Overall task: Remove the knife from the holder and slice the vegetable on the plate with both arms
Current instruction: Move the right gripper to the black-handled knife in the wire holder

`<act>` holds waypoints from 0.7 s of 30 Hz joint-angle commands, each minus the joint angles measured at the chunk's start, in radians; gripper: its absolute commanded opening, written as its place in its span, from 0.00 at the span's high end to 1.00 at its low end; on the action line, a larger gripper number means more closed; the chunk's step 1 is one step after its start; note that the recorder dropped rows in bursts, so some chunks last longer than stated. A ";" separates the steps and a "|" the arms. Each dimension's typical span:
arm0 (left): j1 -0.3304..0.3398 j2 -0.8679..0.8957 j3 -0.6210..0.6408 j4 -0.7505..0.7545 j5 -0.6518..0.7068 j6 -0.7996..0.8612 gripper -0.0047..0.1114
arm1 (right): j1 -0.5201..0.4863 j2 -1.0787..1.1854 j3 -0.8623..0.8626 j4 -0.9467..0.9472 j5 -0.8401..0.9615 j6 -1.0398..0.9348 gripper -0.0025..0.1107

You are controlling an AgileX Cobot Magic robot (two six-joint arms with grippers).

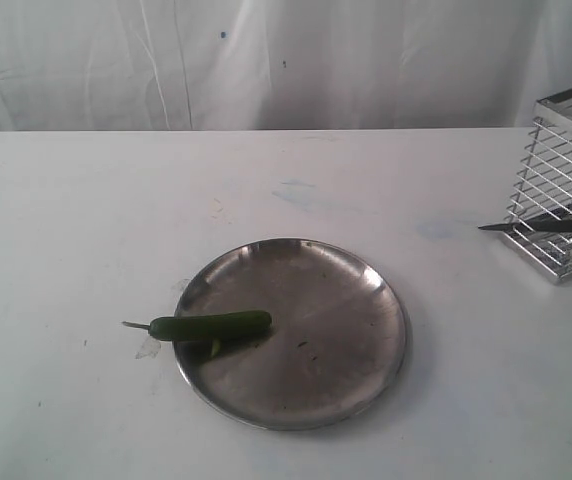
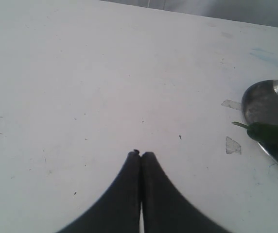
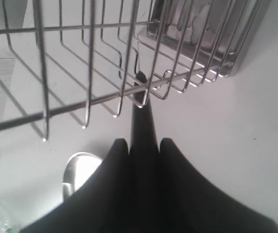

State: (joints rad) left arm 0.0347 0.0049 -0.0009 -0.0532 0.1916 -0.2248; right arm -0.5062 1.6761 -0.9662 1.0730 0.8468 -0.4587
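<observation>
Resting on one plate is one vegetable; left jaws pressed together, right jaws pinching one knife still in one holder

no readable text, labels, brands, numbers or signs anywhere

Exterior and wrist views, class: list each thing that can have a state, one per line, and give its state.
Knife: still in the holder, level, tip towards the plate, clamped in the right tool.
Holder: upright on the table.
Vegetable: whole, lying across the plate's rim, stem over the table.
Plate: flat on the table.
Left tool: shut, empty, above bare table.
Right tool: shut on the knife, beside the holder.
</observation>
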 commanded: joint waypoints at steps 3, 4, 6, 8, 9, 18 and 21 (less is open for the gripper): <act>-0.008 -0.005 0.001 0.000 -0.005 -0.004 0.96 | -0.004 -0.100 0.000 -0.059 -0.016 -0.072 0.93; -0.008 -0.005 0.001 0.000 -0.005 -0.004 0.96 | -0.004 -0.112 0.000 -0.061 -0.016 -0.072 0.93; -0.008 -0.005 0.001 0.000 -0.005 -0.004 0.96 | -0.004 -0.133 0.000 -0.064 -0.016 -0.082 0.93; -0.008 -0.005 0.001 0.000 -0.005 -0.004 0.96 | -0.004 -0.146 0.000 -0.096 -0.037 -0.095 0.93; -0.008 -0.005 0.001 0.000 -0.005 -0.004 0.96 | -0.004 -0.148 0.000 -0.120 -0.056 -0.095 0.93; -0.008 -0.005 0.001 0.001 -0.005 -0.004 0.96 | 0.063 -0.146 0.001 -0.191 -0.089 -0.179 0.93; -0.008 -0.005 0.001 0.001 -0.005 -0.004 0.96 | 0.078 -0.124 0.001 -0.278 -0.108 -0.140 0.93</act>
State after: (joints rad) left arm 0.0347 0.0049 -0.0009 -0.0532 0.1916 -0.2248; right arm -0.4485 1.5321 -0.9686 0.8743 0.7395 -0.5939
